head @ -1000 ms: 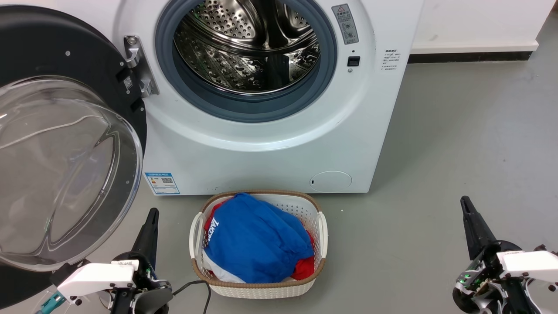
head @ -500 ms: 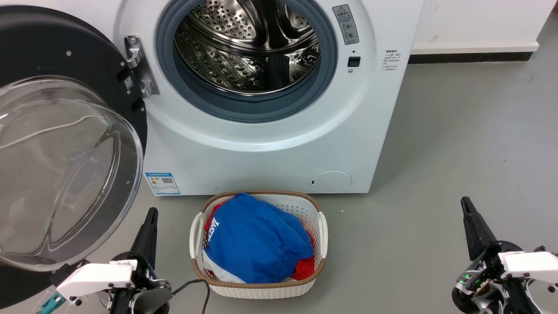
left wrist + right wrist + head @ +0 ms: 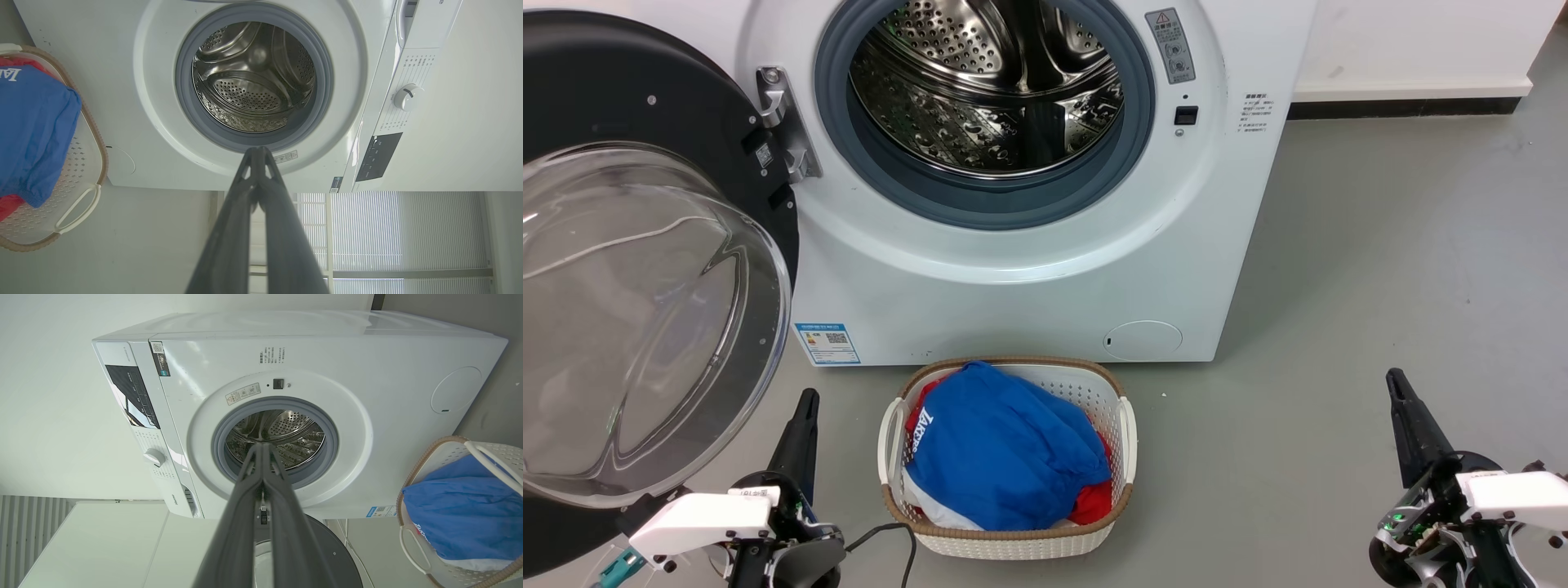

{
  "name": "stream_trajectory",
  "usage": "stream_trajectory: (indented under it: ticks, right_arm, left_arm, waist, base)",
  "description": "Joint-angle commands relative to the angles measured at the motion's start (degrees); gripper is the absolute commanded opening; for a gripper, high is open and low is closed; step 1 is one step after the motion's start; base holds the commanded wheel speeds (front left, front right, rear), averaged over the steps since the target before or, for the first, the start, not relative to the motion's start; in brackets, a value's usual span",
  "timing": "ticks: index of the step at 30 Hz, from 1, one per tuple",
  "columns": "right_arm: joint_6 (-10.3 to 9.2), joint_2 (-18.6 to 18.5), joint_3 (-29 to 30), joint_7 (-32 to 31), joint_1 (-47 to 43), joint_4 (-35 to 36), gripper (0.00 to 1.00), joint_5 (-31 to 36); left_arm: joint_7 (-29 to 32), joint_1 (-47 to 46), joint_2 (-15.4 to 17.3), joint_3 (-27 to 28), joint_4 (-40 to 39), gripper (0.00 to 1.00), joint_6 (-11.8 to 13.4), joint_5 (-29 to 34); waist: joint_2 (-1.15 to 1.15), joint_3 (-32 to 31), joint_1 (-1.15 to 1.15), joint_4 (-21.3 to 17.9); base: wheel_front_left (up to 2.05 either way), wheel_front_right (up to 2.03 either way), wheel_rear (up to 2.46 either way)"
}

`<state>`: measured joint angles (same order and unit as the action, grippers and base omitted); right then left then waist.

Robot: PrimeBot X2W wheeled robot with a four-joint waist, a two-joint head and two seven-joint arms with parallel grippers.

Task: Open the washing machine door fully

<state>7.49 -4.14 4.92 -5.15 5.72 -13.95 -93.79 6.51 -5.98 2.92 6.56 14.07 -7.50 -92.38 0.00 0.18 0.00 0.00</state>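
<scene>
Door (image 3: 645,286) wide open; looks finished, no further push needed. Left end effector (image 3: 808,402), right end effector (image 3: 1395,380) both pinched together, empty.

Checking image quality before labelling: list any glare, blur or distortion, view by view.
Head view: even light, sharp; pale reflections streak the washing machine door, highlights speckle the drum. Left wrist view: rotated, the washing machine bowed by the wide lens, left gripper soft up close. Right wrist view: likewise rotated, right gripper blurred near the lens.

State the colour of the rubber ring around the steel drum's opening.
Bluish grey; the rubber ring shows best in the head view.
</scene>
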Motion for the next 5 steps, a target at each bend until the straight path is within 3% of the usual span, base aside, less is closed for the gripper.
stream_trajectory:
  ticks: [1,5]
  right_arm:
    - [0.00,0.2,0.1,-0.3,0.7,-0.1,0.00,0.2]
    - [0.00,0.2,0.2,-0.4,0.7,-0.1,0.00,0.2]
  left_arm:
    - [0.2,-0.5,-0.2,0.2,0.0,0.00,-0.2,0.0]
    - [0.2,-0.5,-0.2,0.2,0.0,0.00,-0.2,0.0]
  waist:
    - [0.00,0.0,0.00,0.0]
    - [0.00,0.0,0.00,0.0]
  base:
    - [0.00,0.00,0.00]
    - [0.00,0.00,0.00]
